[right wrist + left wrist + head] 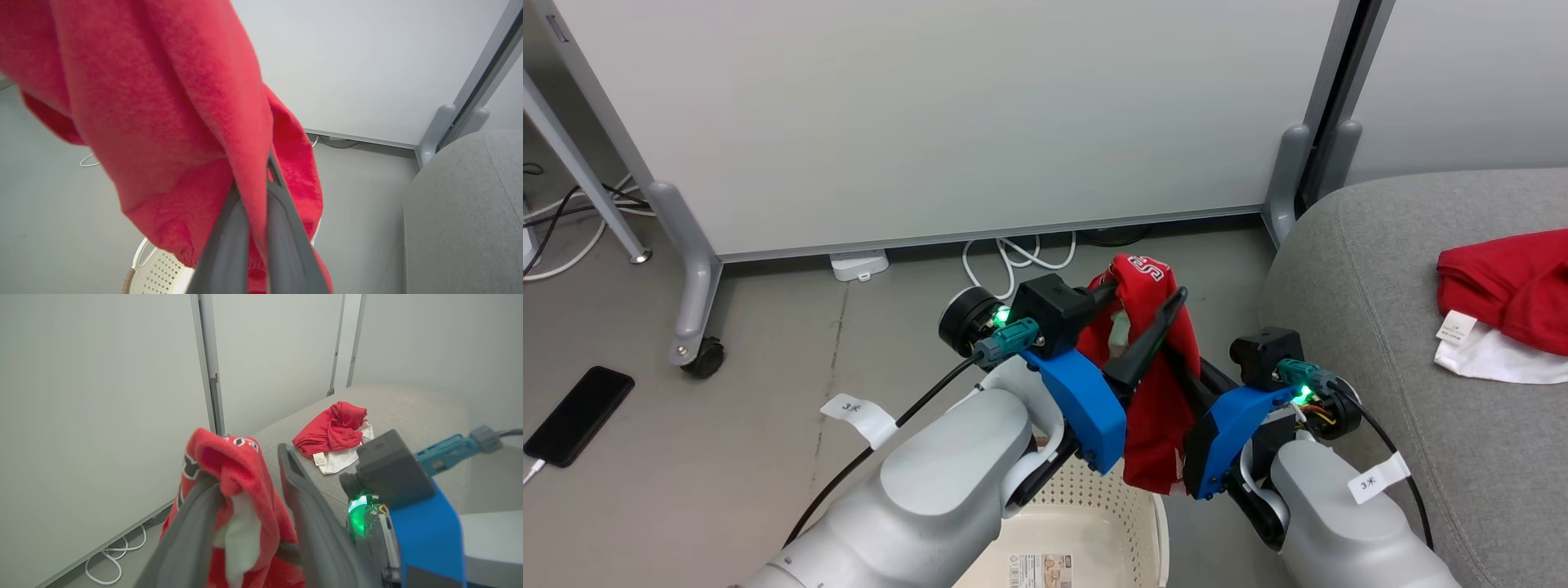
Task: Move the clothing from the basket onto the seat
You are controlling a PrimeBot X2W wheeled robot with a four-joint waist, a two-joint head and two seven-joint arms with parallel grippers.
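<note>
Right gripper [252,183] pinches the red garment [1153,425], left gripper [245,467] splayed with it draped, so we should lift both together over the seat [1380,286].

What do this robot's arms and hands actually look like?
The left end effector and right end effector each have two long dark-grey tapering fingers. Smooth pale-grey rounded arm shells carry bright blue wrist covers, black camera blocks, green lights, teal plugs, black cables and white paper tags.

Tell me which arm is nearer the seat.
Right. The right arm is close beside the seat's rounded edge. The left arm is farther off, on the other side of the held red garment, above the basket.
</note>
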